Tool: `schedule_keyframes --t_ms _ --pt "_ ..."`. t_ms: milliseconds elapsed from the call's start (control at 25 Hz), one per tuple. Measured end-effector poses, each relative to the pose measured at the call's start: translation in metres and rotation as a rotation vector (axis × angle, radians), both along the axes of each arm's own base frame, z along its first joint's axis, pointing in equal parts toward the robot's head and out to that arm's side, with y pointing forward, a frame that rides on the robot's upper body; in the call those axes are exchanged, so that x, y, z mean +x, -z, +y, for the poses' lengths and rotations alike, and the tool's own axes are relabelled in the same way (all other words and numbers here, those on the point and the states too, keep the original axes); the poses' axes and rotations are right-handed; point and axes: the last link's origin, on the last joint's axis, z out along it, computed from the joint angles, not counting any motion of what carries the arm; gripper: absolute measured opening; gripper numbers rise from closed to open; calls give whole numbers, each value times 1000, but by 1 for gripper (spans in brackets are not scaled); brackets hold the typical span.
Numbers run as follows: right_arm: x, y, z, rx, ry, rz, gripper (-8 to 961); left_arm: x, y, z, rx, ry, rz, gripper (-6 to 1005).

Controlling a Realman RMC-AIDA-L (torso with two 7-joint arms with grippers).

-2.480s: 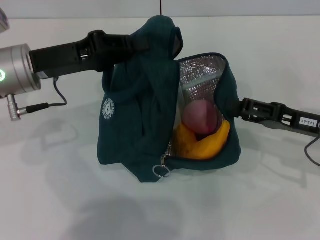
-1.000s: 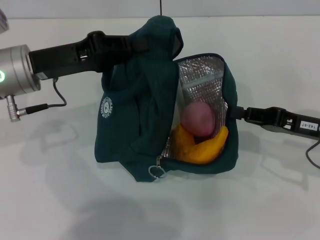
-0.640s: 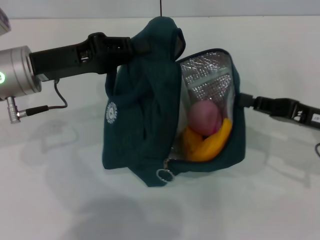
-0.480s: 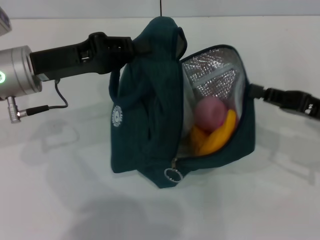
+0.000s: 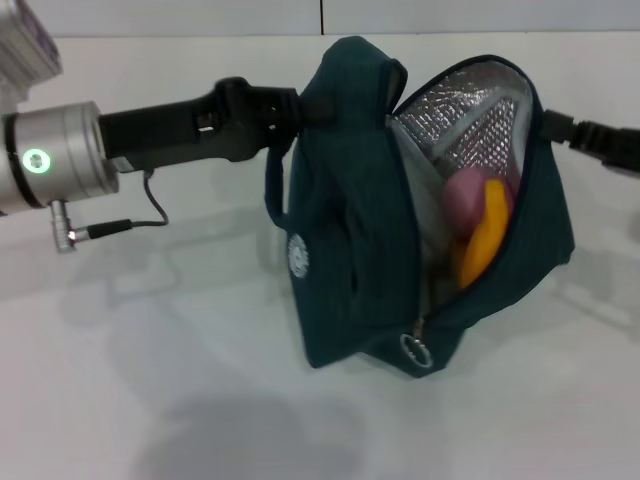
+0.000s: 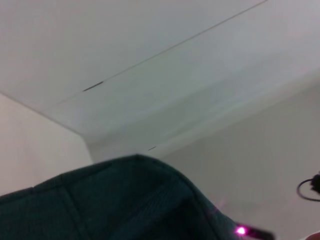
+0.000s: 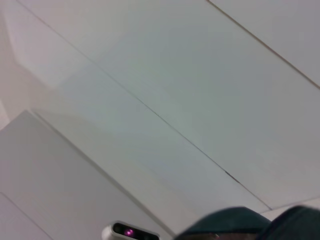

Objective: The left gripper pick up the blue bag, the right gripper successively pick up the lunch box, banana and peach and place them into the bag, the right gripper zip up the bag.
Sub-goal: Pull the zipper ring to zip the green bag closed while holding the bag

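The blue bag (image 5: 350, 230) hangs tilted, its open mouth showing silver lining (image 5: 470, 110). My left gripper (image 5: 300, 105) is shut on the bag's handle at its top and holds it up. My right gripper (image 5: 548, 125) is shut on the right rim of the bag's mouth. The pink peach (image 5: 463, 193) and the yellow banana (image 5: 483, 238) lie inside the bag. The lunch box is hidden. The ring zipper pull (image 5: 416, 350) hangs at the low end of the opening. Teal fabric shows in the left wrist view (image 6: 110, 200) and in the right wrist view (image 7: 260, 225).
The bag's bottom rests on a white table (image 5: 200, 400). A black cable (image 5: 120, 226) loops under my left arm. A white wall stands behind the table.
Both grippers have moved to the right with the bag. The bag has swung right and its mouth is pulled higher and narrower; the banana now stands more upright beside the peach.
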Motion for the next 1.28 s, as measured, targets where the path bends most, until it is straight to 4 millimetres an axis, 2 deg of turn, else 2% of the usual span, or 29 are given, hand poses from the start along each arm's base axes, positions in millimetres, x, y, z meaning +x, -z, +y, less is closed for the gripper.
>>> schedule_keyframes --t_ms 320,520,840,1200,1280 --pt "-16 -15 16 24 -64 -32 11 0 16 2 -9 -16 53 42" --pt "-21 -10 21 6 -88 -66 11 -8 21 -2 -19 -36 80 41" --pt "-20 0 20 -18 -81 -96 10 -17 23 -4 -13 -67 94 42" --pt "-20 1 14 -40 -106 -94 49 -19 23 -7 -17 -69 89 41" --pt "-19 1 13 -42 -110 -93 88 -19 22 -8 -21 -66 88 41"
